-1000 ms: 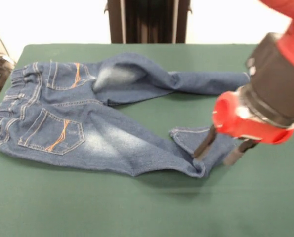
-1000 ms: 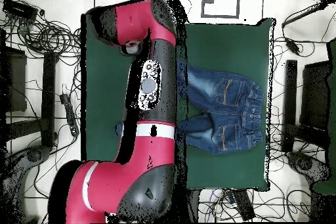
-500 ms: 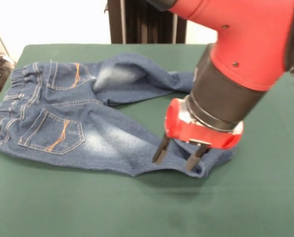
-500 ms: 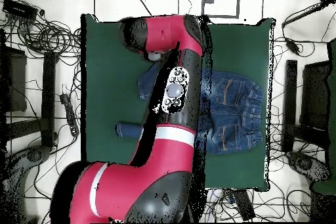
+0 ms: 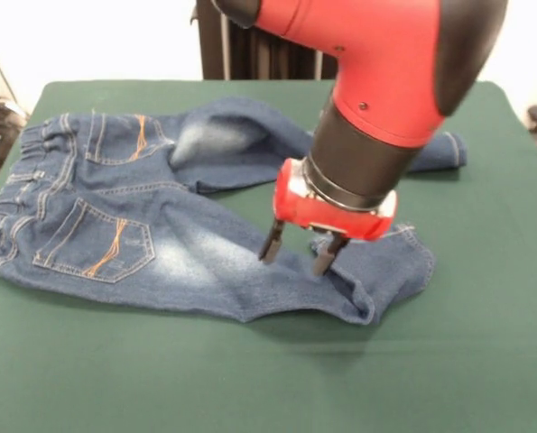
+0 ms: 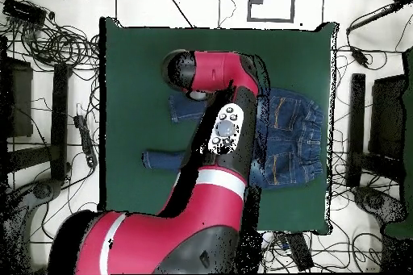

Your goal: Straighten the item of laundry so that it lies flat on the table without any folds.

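Jeans (image 5: 160,225) spread back-up on the green table (image 5: 485,361), nearer leg's cuff doubled over just beside the gripper (image 5: 295,255). Fingers apart, tips touching the denim, clamped on nothing. Risk: pinching both layers and dragging the fold along, not opening it. No containers present.

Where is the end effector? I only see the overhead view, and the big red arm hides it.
Observer: In the front view the end effector is down at the jeans, on the leg nearer that camera, close to its cuff.
Operator: Is it pinching the cloth?
Observer: No. Its fingers stand apart, open, with their tips at the denim.
Operator: Is that leg flat?
Observer: Not yet. Its cuff end looks folded over on the table.
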Robot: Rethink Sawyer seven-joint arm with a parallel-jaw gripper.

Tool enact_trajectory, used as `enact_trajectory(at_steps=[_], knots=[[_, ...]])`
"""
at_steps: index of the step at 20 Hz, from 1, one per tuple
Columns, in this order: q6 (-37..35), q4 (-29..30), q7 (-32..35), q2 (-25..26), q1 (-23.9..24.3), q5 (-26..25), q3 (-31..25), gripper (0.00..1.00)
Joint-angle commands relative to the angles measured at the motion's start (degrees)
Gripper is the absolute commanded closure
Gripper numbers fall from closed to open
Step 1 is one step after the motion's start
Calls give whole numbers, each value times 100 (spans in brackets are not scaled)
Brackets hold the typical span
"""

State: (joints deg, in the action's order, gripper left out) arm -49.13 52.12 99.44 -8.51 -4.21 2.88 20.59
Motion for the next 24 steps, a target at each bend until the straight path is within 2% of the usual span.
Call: enact_trajectory(at_steps=[1, 6, 11, 15, 19, 22, 24], knots=[[437, 1613, 1666, -231, -117, 371, -761, 0], [688, 1886, 2114, -303, -150, 684, -621, 0], [380, 1945, 2596, -310, -150, 1203, -454, 0], [38, 1793, 2789, -303, -200, 1408, -278, 0], [41, 1861, 3213, -405, -312, 1565, -114, 0], [186, 2096, 3620, -410, -333, 1770, -114, 0], [231, 2100, 3641, -340, -208, 1867, -234, 0]])
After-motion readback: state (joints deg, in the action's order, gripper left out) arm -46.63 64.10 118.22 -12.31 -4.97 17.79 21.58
